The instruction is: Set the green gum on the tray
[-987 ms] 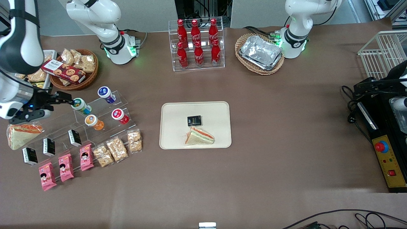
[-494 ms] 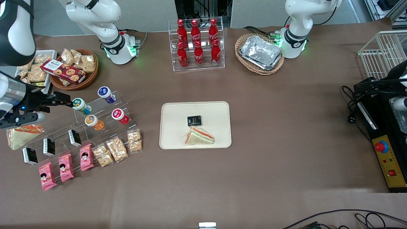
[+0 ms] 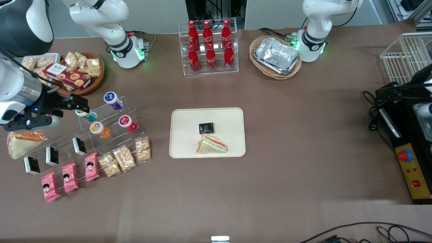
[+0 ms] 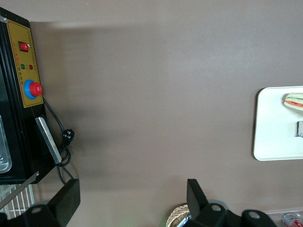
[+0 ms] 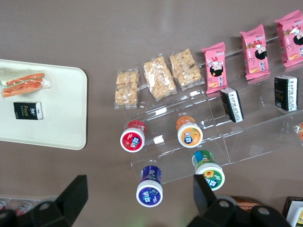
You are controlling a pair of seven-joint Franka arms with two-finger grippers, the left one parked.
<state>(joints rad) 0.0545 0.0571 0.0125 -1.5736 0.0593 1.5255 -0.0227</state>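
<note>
Claw state: the claw (image 3: pixel 79 105) has its fingers spread wide, gripping nothing; it hovers above the green gum (image 5: pixel 209 170).
Green gum location: on the upper step of the clear acrylic riser (image 3: pixel 111 130), near the tabletop edge at the working arm's end, beside the blue-lidded bottle (image 5: pixel 150 186).
Tray location: the tray (image 3: pixel 182 116) sits mid-tabletop, well apart from the riser, carrying a sandwich (image 3: pixel 211 144) and a small black packet (image 3: pixel 206 128).
Risk, neighbours: an off-centre descent could knock the blue-lidded bottle or the orange bottle (image 5: pixel 190 132) one step lower.
Risk, grip: the round body may slip or roll off the step if pinched unevenly.
Risk, placement: a release over the sandwich would leave the bottle unstable.
Legible writing: a sunflower-like mark on the green lid; lettering on the lids is too small to read.
</note>
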